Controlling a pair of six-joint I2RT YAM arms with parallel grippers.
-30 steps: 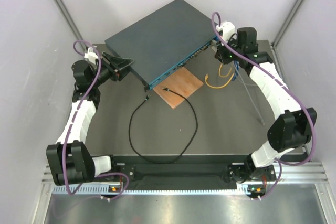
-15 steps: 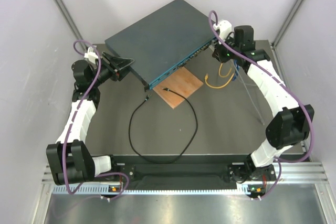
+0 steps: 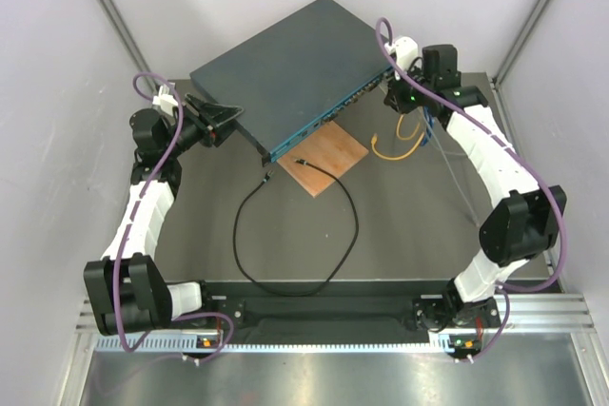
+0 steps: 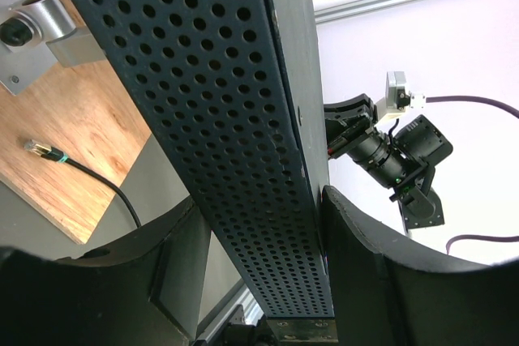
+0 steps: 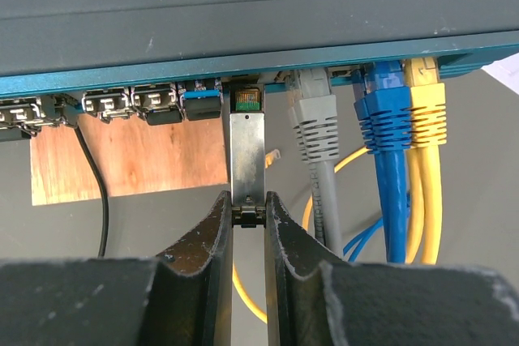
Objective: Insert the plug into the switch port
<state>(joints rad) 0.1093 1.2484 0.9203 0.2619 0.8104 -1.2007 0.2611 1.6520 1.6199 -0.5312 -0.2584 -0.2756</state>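
a: top view first. why is the switch (image 3: 285, 54) turned askew at the far side of the counter (image 3: 409, 235)?

b: my guess is so that both arms can reach it. the left end effector (image 3: 217, 119) is at its left corner, and the right end effector (image 3: 394, 94) is at the right end of the teal front. the right one has the plug (image 3: 301, 161). a black cable's end lies on the board (image 3: 338, 151) just on the near side of the switch, and the cable (image 3: 352, 225) loops toward us over the counter.

a: can you read the grips from up there?

b: no. in the left wrist view the fingers straddle the perforated side of the switch, one against each face. so it's clamped on the switch, likely to steady it. that view also shows the black cable's end lying free on the board with nothing touching it.

a: and the right wrist?

b: only this view shows the front face close up. the end effector is closed on a silver stick (image 5: 247, 160) whose tip sits at the mouth of a port (image 5: 247, 99). to the right, a grey cable (image 5: 318, 131), blue cable (image 5: 389, 119) and yellow cable (image 5: 426, 111) are plugged in. i'd judge the stick is the plug itself, being inserted into the port.
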